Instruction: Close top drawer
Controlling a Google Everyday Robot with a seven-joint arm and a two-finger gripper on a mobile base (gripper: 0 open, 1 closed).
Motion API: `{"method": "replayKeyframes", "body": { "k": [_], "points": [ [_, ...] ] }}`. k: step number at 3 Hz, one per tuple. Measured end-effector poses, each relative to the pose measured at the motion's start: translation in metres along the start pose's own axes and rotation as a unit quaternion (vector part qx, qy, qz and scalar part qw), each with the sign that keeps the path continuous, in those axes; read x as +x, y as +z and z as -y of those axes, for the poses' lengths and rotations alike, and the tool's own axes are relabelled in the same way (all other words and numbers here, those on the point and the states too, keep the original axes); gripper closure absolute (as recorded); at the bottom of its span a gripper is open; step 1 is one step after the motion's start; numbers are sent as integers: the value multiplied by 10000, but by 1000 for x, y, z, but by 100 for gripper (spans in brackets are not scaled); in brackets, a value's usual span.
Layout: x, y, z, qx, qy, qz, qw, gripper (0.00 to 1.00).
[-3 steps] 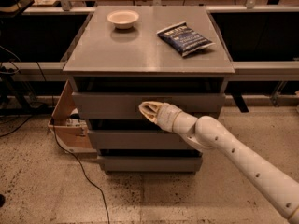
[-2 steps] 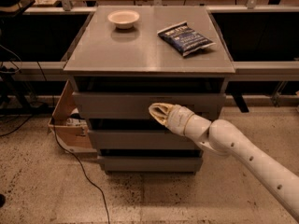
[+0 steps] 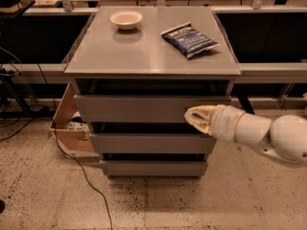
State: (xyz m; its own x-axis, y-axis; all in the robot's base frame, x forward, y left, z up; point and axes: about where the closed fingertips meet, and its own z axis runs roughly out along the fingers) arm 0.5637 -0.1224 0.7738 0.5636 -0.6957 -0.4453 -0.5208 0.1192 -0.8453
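Note:
The top drawer (image 3: 129, 108) is the wide grey flat front just under the cabinet top (image 3: 144, 56). A dark gap shows above its front panel. My gripper (image 3: 191, 115), cream-coloured with its fingers together and empty, points left at the right part of this front panel. I cannot tell whether the tip touches the panel. My white arm (image 3: 268, 135) reaches in from the right edge.
Two shorter grey drawer fronts (image 3: 151, 143) sit below. A white bowl (image 3: 126, 19) and a blue snack bag (image 3: 189, 39) lie on the cabinet top. A cardboard box (image 3: 67, 128) and a black cable (image 3: 81, 176) lie at the cabinet's left on the speckled floor.
My gripper has moved to the right along the top drawer front, from near its middle to its right part. The cabinet and the things on it have not moved.

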Motion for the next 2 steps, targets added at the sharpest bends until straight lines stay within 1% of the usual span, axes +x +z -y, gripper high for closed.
{"method": "replayKeyframes", "body": {
  "k": [1, 2],
  "points": [
    [-10, -43, 36, -135, -476, -330, 9982, 100],
    [-12, -61, 78, 68, -783, -416, 9960, 100]
  ]
}}
